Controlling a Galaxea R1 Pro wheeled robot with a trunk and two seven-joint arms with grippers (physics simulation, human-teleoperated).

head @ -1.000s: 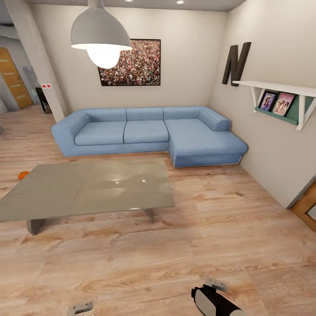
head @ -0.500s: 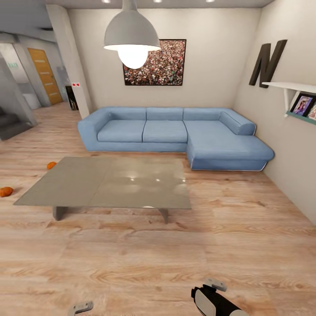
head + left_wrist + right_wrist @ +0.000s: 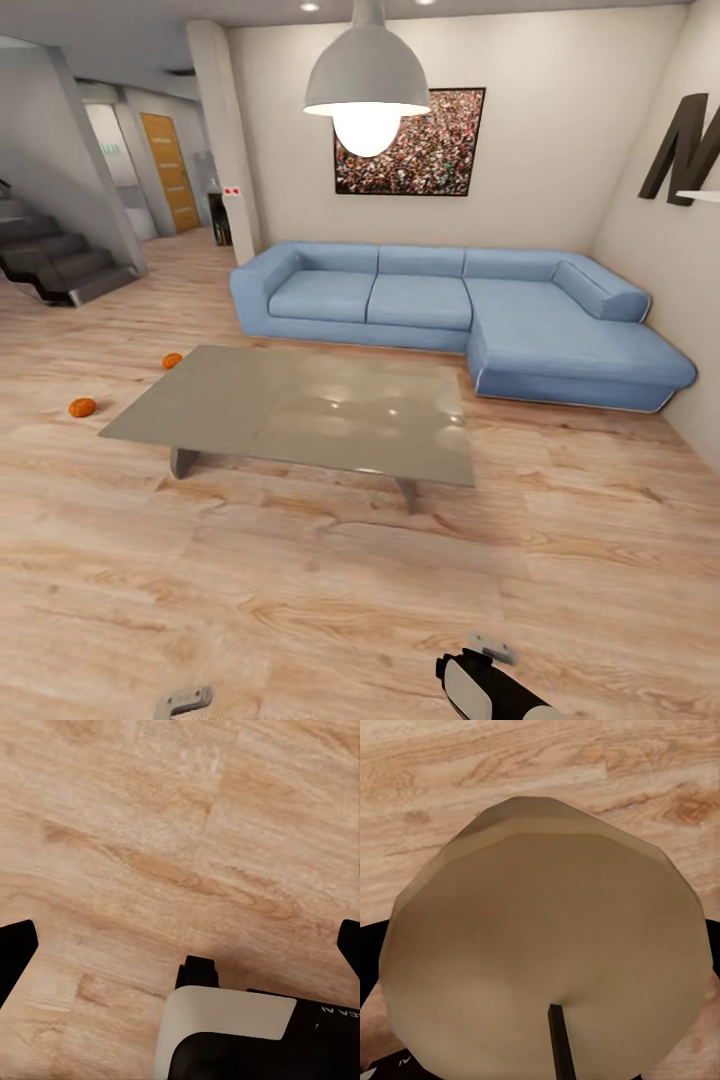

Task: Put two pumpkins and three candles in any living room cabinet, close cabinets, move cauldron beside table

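Candle (image 3: 544, 960) sits clamped in right pincer (image 3: 540, 1035).

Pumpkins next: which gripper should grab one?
Left. The left gripper is open and empty, and both pumpkins lie on the floor to the robot's left of the table. The right gripper holds a candle.

A blue corner sofa (image 3: 460, 310) stood against pale walls (image 3: 560, 110) on a wood floor (image 3: 300, 590). A lit pendant lamp (image 3: 367, 85) hung near a framed picture (image 3: 415, 145); dark stairs (image 3: 55, 262) rose at the far left.
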